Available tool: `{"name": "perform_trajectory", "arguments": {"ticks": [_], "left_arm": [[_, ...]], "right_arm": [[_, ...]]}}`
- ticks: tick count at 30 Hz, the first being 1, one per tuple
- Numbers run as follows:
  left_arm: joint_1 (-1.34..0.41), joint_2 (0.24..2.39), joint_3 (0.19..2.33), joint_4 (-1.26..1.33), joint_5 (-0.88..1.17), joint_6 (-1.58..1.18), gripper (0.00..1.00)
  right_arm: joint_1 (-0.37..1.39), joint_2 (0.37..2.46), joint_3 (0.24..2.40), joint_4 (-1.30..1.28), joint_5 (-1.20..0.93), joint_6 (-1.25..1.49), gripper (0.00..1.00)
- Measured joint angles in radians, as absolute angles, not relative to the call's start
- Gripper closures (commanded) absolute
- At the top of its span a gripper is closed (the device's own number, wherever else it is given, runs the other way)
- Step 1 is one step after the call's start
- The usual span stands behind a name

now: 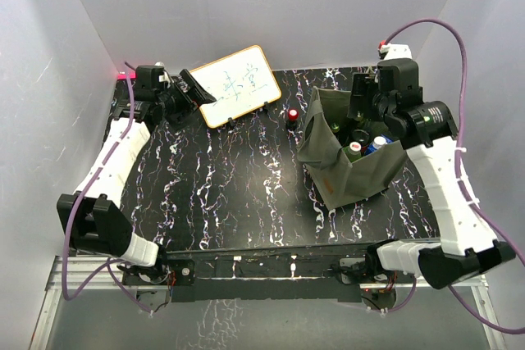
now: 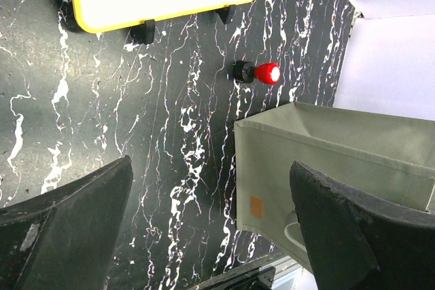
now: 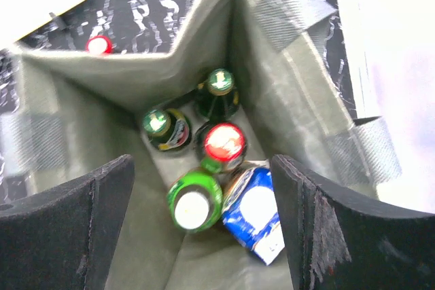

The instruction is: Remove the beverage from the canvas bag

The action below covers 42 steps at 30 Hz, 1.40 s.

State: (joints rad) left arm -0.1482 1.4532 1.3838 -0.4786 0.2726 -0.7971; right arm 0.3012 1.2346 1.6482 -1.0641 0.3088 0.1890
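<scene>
So the canvas bag [image 1: 353,174] sits on the right side of the table [image 1: 230,202]. It's olive fabric, boxy but soft, with its walls sagging inward and creased at the corners. There's a small orange patch [image 2: 255,206] on the face towards the near edge, and we can see grey ribbed webbing handles [image 3: 292,8] sewn onto the sides. The right gripper [image 3: 204,236] hangs right over the bag's mouth, its matte black fingers spread wide and gripping nothing. Through that gap we're looking straight down at the drinks, all packed together on the floor of the bag. There are two dark glass bottles with green caps [image 3: 158,123] [image 3: 220,81], a red-capped bottle [image 3: 224,142] touching both, a green bottle with a white top [image 3: 194,205] and a blue-labelled bottle with a white cap beside it. The bag walls close in tightly around them, especially the folded wall on the far side. The left gripper [image 2: 211,236] is over at the far left of the table, also spread wide with nothing in it. The tabletop is glossy black marble with white veins, and a broad stretch of it shows between the bag and the left arm. A yellow-rimmed whiteboard [image 1: 236,85] with rounded corners stands on little black feet at the back. A small red-capped bottle [image 1: 293,114] stands between the board and the bag, just clear of the bag's left edge.
</scene>
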Motion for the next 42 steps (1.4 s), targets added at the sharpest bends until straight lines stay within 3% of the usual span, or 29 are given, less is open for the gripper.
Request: {"name": "perform_trajectory", "arguments": {"ticks": [8,17,28,42], "left_arm": [[-0.148,1.489,1.412,-0.49,0.284,-0.795,0.03],[-0.148,1.5,1.489,-0.559,0.285,-0.75,0.03],[-0.148,1.5,1.539,-0.642,0.284,-0.699,0.03],[-0.148,1.47,1.526,-0.661,0.295,-0.712,0.03]], "right_arm": [[0.157,1.283,1.463,-0.914,0.232,0.174,0.21],[0.159,1.282,1.293,-0.72,0.2,0.146,0.42],[0.159,1.158,1.075,-0.503,0.233,0.13,0.45],[0.16,1.141,1.026,-0.393,0.228,0.099,0.81]]}}
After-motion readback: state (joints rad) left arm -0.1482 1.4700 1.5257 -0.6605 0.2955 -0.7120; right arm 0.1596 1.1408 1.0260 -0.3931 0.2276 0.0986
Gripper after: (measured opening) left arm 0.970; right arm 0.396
